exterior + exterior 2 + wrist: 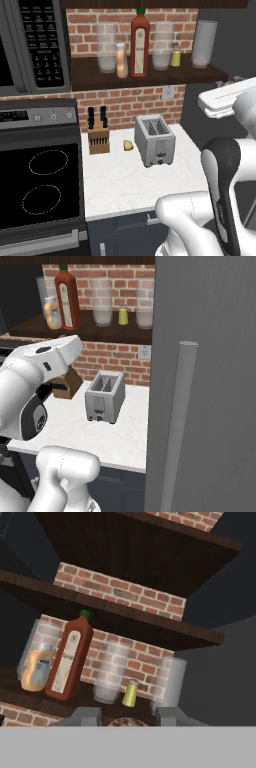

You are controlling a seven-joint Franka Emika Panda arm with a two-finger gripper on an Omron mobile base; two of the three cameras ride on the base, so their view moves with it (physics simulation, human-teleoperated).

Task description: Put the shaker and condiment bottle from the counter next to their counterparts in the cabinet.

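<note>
Holds the shaker [126,722], brown cap just visible, between narrowly parted fingers of gripper [127,720], raised facing the cabinet [165,77]. Toward its shelf's left end: condiment bottle [35,671], just beside red bottle [70,659].

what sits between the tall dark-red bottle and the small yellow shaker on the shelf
A clear frosted glass stands between the tall dark-red bottle and the small yellow shaker, seen in all three views.

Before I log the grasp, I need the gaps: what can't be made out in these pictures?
Hand view: a brownish thing between the gripper tips is cut off at the bottom; grip unclear.
Right base view: the arm hides most of the knife block.
Left base view: the yellow object by the toaster is too small to identify.
</note>
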